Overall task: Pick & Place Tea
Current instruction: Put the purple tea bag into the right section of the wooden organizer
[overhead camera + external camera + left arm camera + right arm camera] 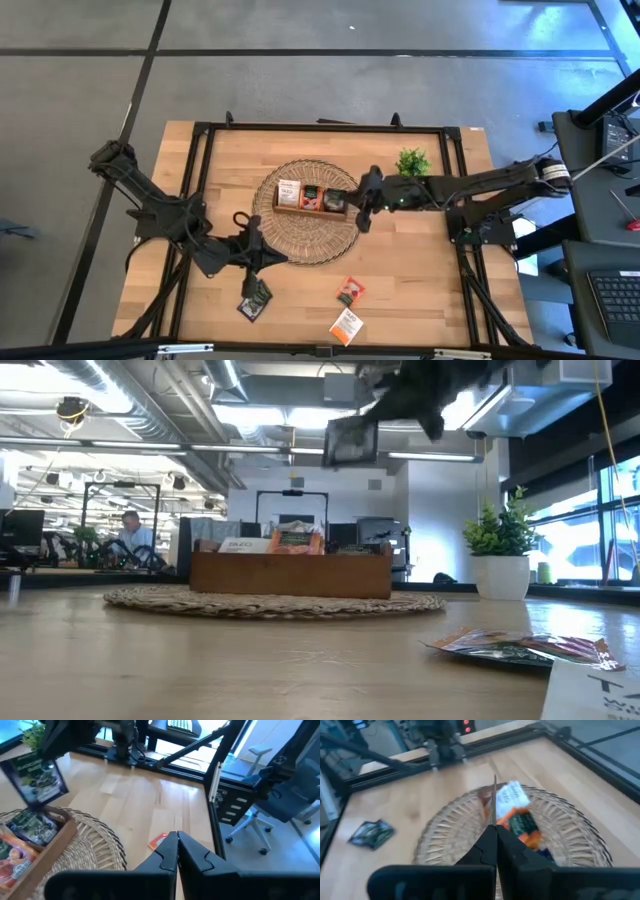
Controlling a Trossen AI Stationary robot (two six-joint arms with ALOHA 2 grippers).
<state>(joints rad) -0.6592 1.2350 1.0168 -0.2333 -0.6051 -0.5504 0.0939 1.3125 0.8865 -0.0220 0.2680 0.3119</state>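
A brown wooden tray (312,200) stands on a round woven mat (310,240) and holds several tea sachets (290,192). My right gripper (362,212) hovers over the tray's right end, shut on a dark green-black sachet (37,780). My left gripper (275,262) is shut and empty above the mat's near left rim. Three sachets lie flat on the table near the front edge: a dark one (255,298), a red one (350,290) and an orange-white one (345,325). My right gripper pinches the dark sachet between its two fingers by the upper edge (31,759), coming from above and from the table's right. The sachet hangs flat below the fingers, clear of the tray (350,442). In the right wrist view it shows edge-on (494,795).
A small green potted plant (412,162) stands just behind my right arm. A black frame (200,140) runs along the table's edges. Bare wood lies between the mat and the front edge, around the loose sachets.
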